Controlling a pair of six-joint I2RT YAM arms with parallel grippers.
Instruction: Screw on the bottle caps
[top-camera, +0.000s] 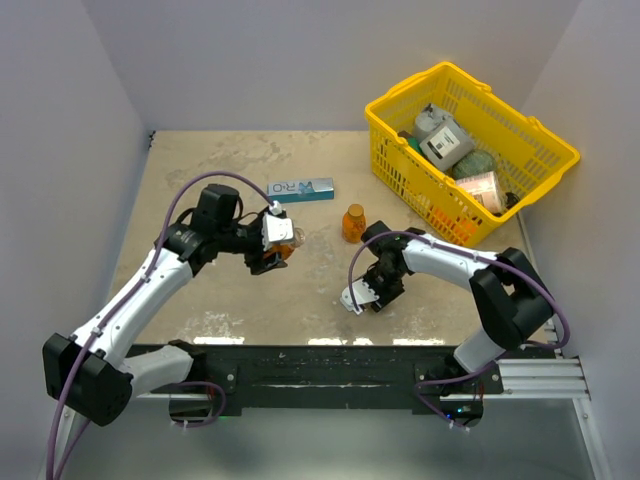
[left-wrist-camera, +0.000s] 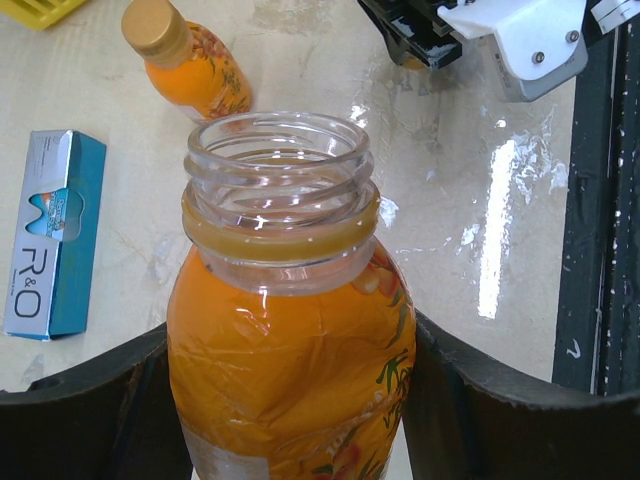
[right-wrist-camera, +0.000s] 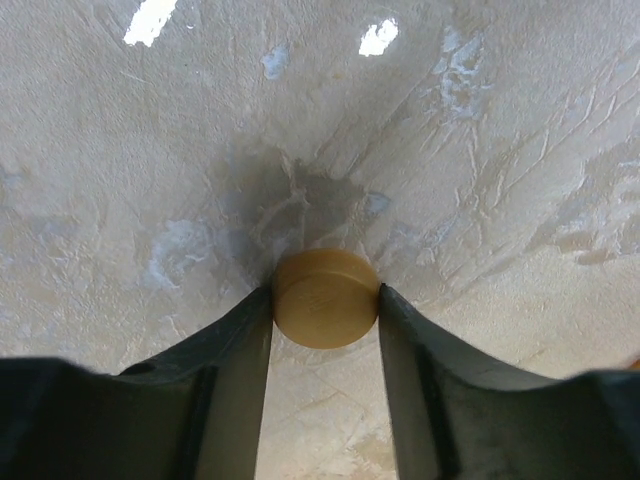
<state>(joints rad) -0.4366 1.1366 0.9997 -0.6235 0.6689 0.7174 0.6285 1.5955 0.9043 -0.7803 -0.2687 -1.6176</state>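
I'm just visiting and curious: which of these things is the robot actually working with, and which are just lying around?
In the job: open translucent orange plastic bottle in the left gripper; small round brownish-orange cap in the right gripper; second orange bottle, already capped.
Lying about: blue-and-white rectangular box; yellow plastic mesh basket.

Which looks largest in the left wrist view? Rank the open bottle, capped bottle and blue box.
1. open bottle, though it is nearest the camera.
2. blue box.
3. capped bottle, farther off.
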